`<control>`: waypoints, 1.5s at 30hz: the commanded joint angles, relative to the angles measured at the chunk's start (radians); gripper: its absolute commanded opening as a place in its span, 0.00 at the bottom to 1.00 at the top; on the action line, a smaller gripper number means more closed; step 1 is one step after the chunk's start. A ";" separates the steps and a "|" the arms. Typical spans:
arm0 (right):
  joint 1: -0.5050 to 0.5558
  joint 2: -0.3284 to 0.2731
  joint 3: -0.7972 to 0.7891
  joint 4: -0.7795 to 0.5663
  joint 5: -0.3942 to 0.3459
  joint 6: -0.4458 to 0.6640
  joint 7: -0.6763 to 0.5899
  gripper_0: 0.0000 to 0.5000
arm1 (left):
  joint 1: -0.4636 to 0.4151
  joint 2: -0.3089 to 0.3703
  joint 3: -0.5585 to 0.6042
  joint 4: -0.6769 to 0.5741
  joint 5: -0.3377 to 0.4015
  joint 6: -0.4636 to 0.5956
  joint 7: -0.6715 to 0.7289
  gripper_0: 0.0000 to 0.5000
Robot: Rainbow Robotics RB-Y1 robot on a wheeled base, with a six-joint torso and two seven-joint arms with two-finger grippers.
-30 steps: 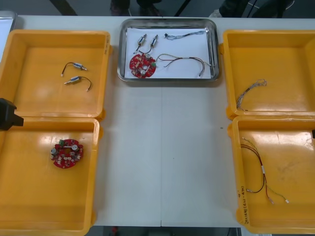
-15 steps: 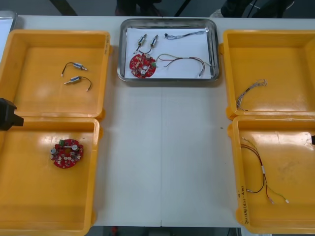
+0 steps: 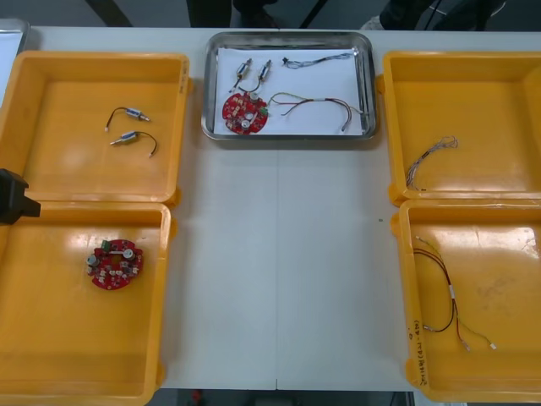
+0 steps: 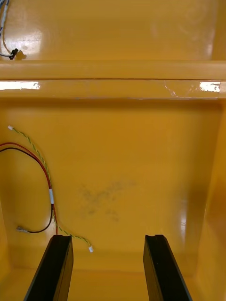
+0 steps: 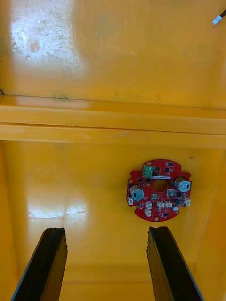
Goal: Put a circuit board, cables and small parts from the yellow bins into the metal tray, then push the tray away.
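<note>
Metal tray: loaded, far-centre worktop, long axis crosswise. Left gripper, right gripper: jaws released, empty, over near yellow bins; tray well ahead, between them, neither nearer.

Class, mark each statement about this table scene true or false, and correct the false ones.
1. A circuit board lies in the metal tray. True.
2. The near left bin is bare. False: a second circuit board lies in it.
3. The left gripper is open. True.
4. The right gripper is shut on the red and yellow cable. False: it is open, and the cable lies loose in the near right bin.
5. Two small metal parts lie in the far left bin. True.
</note>
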 commanded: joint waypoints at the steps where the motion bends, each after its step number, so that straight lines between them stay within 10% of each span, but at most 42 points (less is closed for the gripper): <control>1: -0.004 -0.043 0.018 -0.004 -0.002 0.003 -0.055 0.87 | 0.014 0.044 0.030 -0.029 0.007 0.006 -0.069 1.00; 45: -0.004 -0.043 0.026 -0.004 0.013 0.003 -0.053 0.87 | 0.014 0.044 0.030 -0.029 0.007 0.006 -0.069 1.00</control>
